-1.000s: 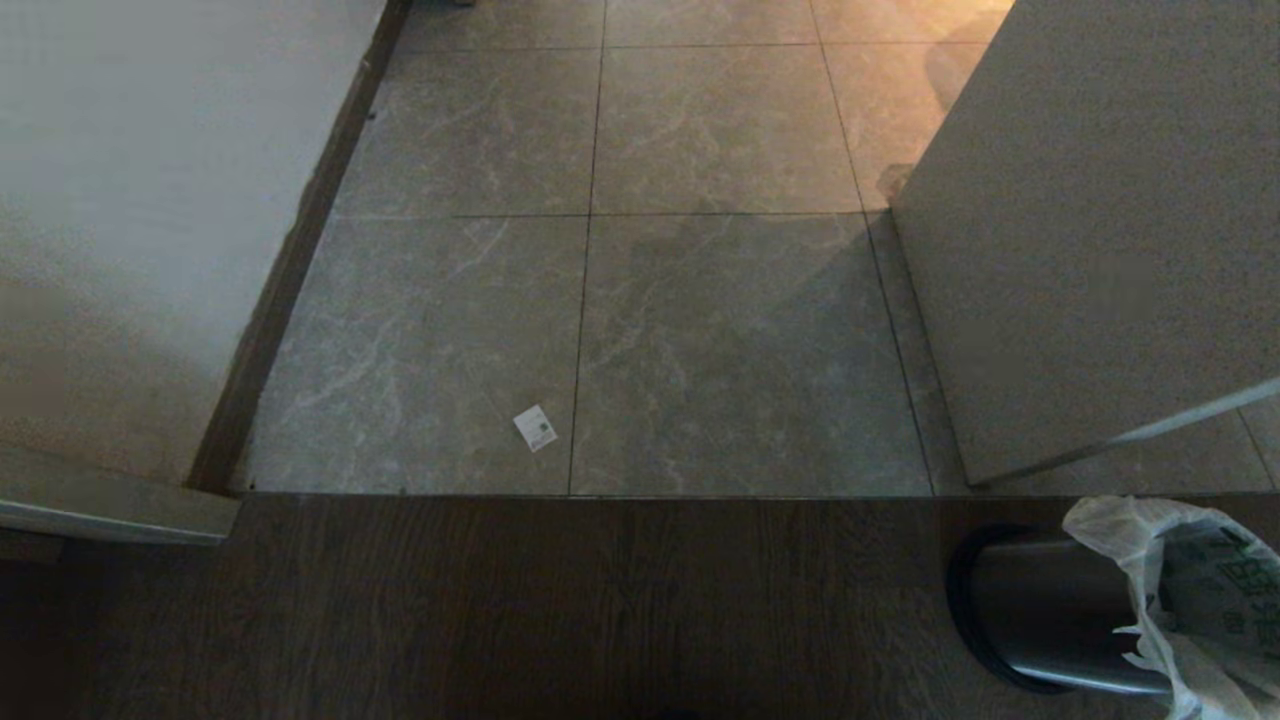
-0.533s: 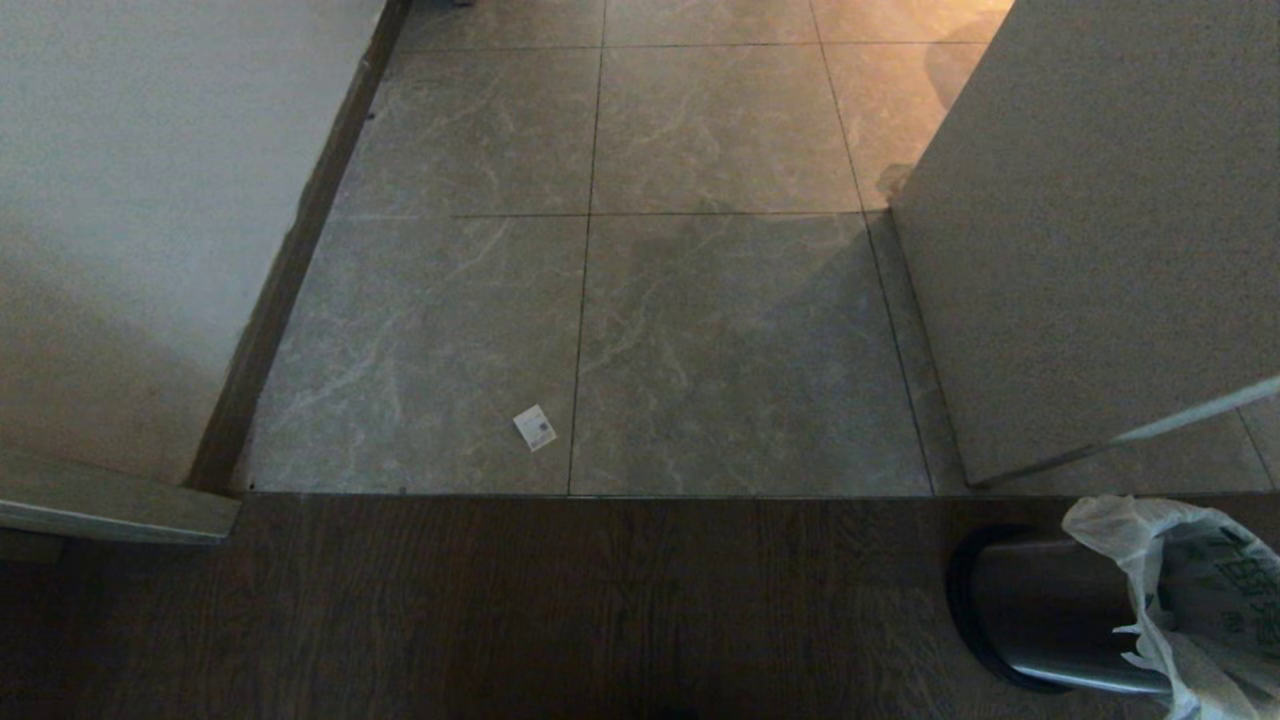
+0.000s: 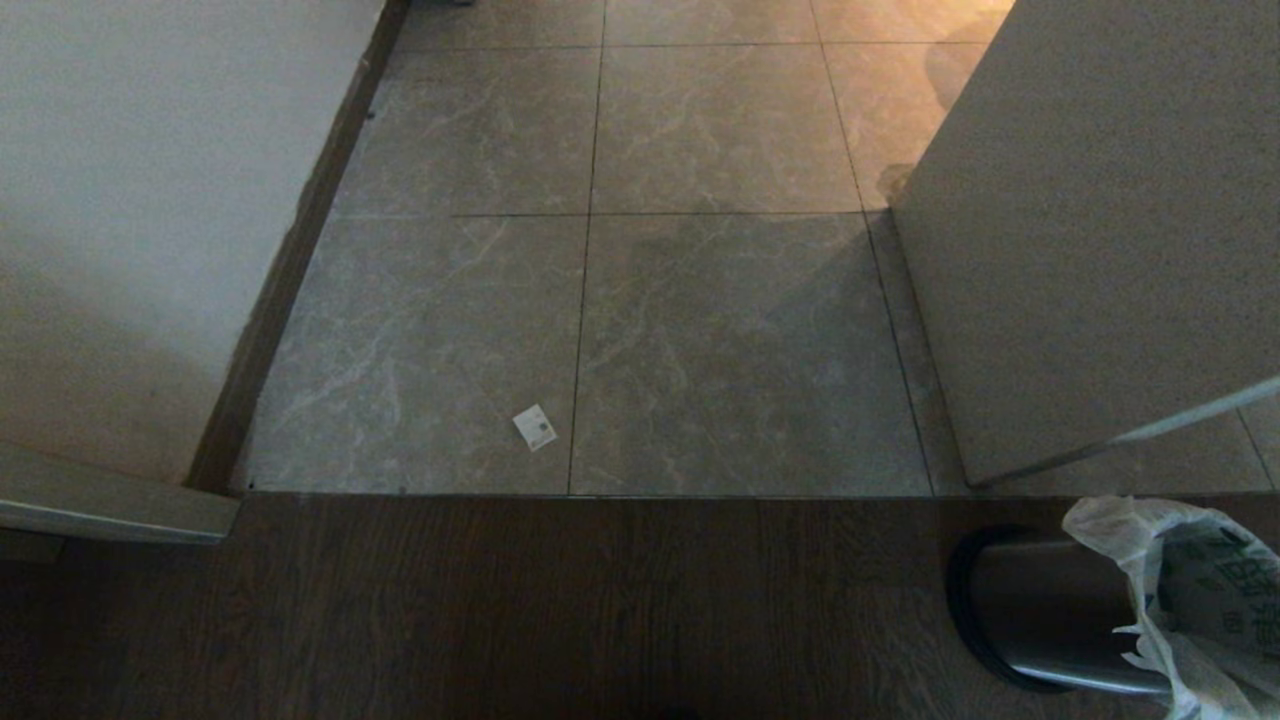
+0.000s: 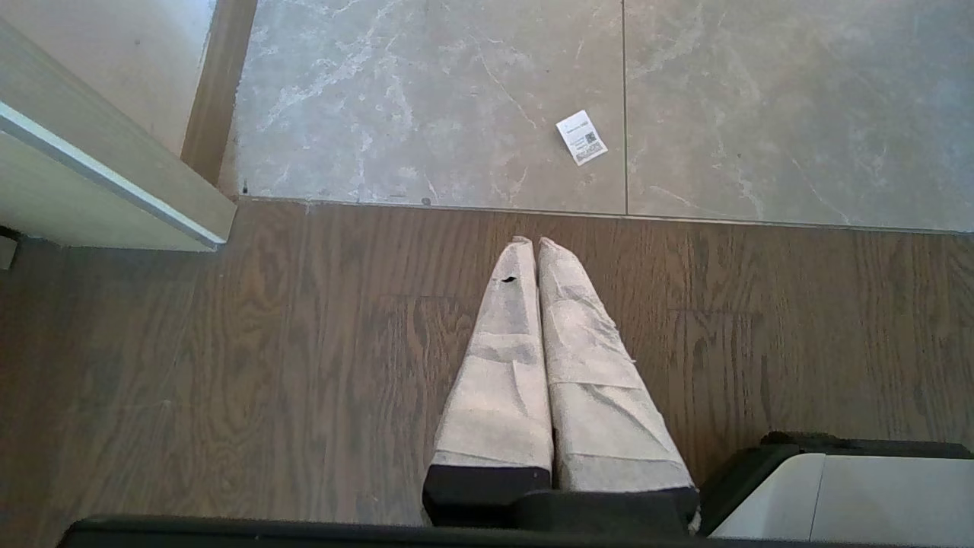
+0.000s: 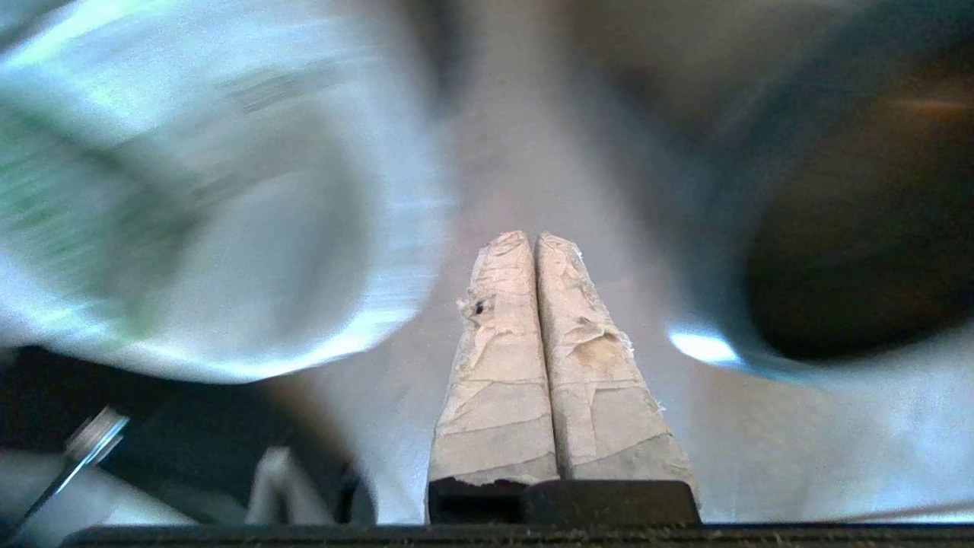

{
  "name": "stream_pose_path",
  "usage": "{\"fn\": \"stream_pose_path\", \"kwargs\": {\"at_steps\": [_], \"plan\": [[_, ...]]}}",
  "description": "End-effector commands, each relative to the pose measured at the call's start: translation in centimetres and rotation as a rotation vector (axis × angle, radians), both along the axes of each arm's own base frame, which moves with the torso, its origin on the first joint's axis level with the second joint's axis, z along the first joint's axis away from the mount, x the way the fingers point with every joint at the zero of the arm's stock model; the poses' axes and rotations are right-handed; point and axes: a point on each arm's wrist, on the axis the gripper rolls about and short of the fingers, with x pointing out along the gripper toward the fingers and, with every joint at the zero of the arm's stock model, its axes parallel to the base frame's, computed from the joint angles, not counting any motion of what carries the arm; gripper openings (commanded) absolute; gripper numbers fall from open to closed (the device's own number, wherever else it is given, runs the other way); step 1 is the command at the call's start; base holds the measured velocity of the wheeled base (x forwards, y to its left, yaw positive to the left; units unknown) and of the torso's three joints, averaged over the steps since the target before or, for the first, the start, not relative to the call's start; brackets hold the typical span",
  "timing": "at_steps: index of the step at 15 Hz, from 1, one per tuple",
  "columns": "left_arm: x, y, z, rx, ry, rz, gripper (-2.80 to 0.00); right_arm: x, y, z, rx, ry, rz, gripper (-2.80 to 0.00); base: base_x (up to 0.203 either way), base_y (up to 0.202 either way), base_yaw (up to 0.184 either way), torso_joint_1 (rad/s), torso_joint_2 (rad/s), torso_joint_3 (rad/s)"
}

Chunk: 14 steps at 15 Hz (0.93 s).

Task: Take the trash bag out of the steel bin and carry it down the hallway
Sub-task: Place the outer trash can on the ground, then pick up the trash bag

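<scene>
The steel bin (image 3: 1040,610) stands on the dark wood floor at the bottom right of the head view. The white, green-printed trash bag (image 3: 1190,590) sits in it, its crinkled edge folded over the rim. Beyond the wood floor lie the hallway tiles (image 3: 700,300). No arm appears in the head view. In the blurred right wrist view, my right gripper (image 5: 535,237) is shut with nothing between its taped fingers. The trash bag (image 5: 190,213) lies to one side of it and a dark round shape (image 5: 860,251) to the other. My left gripper (image 4: 533,240) hangs shut and empty over the wood floor.
White walls (image 3: 130,220) flank the tiled passage on both sides, the right one (image 3: 1100,230) ending just behind the bin. A small white paper tag (image 3: 535,427) lies on the tile near the threshold. The robot's white base (image 4: 875,495) shows in the left wrist view.
</scene>
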Motion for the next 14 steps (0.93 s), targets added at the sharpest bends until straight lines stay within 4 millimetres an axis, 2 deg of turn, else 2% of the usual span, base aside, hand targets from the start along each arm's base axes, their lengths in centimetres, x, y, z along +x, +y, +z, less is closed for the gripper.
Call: {"fn": "stream_pose_path", "kwargs": {"at_steps": [1, 4, 5, 6, 8, 10, 14], "plan": [[0.0, 0.0, 0.0, 0.0, -0.001, 0.0, -2.8, 2.2, 6.5, 0.7, -0.041, 0.027, 0.133, -2.8, 0.0, 0.0, 0.0, 0.0, 0.0, 0.0], [0.0, 0.0, 0.0, 0.0, -0.001, 0.0, -2.8, 5.4, 12.6, -0.5, -0.136, 0.068, 0.267, -2.8, 0.0, 0.0, 0.0, 0.0, 0.0, 0.0], [0.0, 0.0, 0.0, 0.0, 0.0, 0.0, -2.8, 6.1, 13.9, -0.3, -0.143, 0.06, 0.285, -2.14, 0.0, 0.0, 0.0, 0.0, 0.0, 0.0], [0.0, 0.0, 0.0, 0.0, 0.0, 0.0, -2.8, 6.7, 15.2, -0.2, -0.131, 0.052, 0.293, 0.0, 0.0, 0.0, 0.0, 0.0, 0.0, 0.0], [0.0, 0.0, 0.0, 0.0, -0.001, 0.0, -2.8, 7.6, 17.3, -0.1, -0.116, 0.042, 0.33, 0.0, 0.0, 0.0, 0.0, 0.0, 0.0, 0.0], [0.0, 0.0, 0.0, 0.0, -0.001, 0.0, -2.8, 8.2, 18.3, -0.6, -0.138, 0.016, 0.366, 0.0, 0.0, 0.0, 0.0, 0.0, 0.0, 0.0], [0.0, 0.0, 0.0, 0.0, 0.001, 0.0, -2.8, 8.0, 19.0, -1.7, -0.146, 0.061, 0.373, 0.0, 0.0, 0.0, 0.0, 0.0, 0.0, 0.0]]}}
